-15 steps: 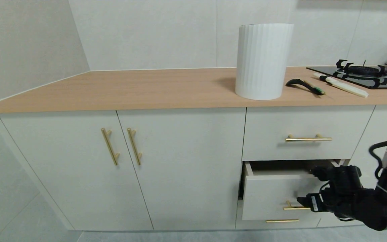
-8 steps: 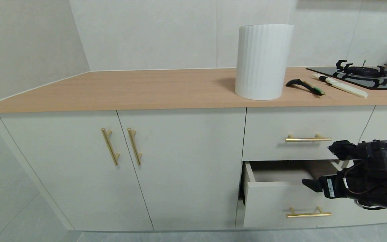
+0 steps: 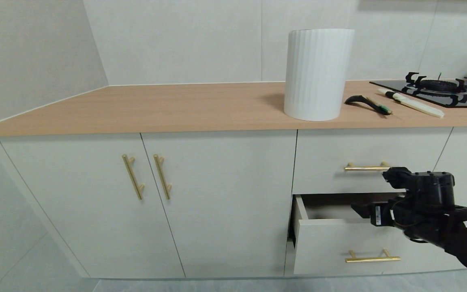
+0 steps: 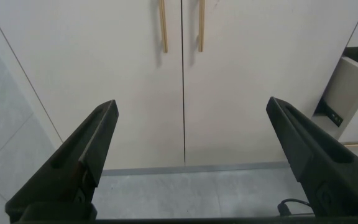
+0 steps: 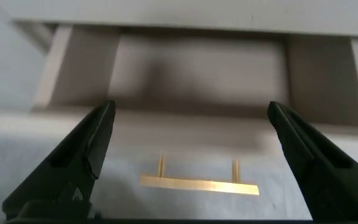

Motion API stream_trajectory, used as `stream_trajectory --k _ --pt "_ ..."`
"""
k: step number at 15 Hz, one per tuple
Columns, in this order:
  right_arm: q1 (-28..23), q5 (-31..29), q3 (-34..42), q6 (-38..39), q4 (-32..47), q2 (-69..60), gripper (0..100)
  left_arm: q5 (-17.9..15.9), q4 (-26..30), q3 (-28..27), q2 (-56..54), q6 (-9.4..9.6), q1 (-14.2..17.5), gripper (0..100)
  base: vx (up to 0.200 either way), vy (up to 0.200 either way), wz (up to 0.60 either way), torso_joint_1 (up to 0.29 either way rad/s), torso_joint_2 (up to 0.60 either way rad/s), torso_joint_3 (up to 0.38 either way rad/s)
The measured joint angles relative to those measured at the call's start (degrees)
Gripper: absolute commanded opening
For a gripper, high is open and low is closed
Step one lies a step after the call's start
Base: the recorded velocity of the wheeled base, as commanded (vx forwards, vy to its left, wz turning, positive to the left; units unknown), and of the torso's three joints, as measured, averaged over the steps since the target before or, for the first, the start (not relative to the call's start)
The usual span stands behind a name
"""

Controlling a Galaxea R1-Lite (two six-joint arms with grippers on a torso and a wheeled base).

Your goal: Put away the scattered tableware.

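On the wooden counter lie a black curved utensil, a thin stick with a green end and a long white utensil, all to the right of a tall white ribbed canister. Below them the lower drawer stands pulled out, its inside bare and its gold handle free. My right gripper hangs open just above the drawer's front edge, holding nothing. My left gripper is open low before the cupboard doors, also holding nothing.
A gas hob sits at the counter's far right. The upper drawer is closed, with its gold handle just above my right gripper. Two cupboard doors with gold handles are closed on the left. Grey floor runs along the cabinet base.
The lower drawer has slid farther out. My right gripper has left its handle, risen above the drawer's front edge and shifted a little to the left.
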Motion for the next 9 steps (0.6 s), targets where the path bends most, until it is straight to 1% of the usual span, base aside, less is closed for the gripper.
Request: stream_trajectory --k 2,4,9 --pt "0.0 -2.2 0.2 0.2 -6.6 4.8 100 0.0 0.0 0.0 0.0 0.00 0.0 100 0.000 0.000 0.00 0.000 0.00 0.000" --pt "-0.1 -3.4 0.4 0.2 -11.0 8.8 100 0.0 0.0 0.0 0.0 0.00 0.0 100 0.000 0.000 0.00 0.000 0.00 0.000" --pt "-0.2 -3.5 1.5 -0.1 -11.4 11.4 100 0.0 0.0 0.0 0.0 0.00 0.0 100 0.000 0.000 0.00 0.000 0.00 0.000"
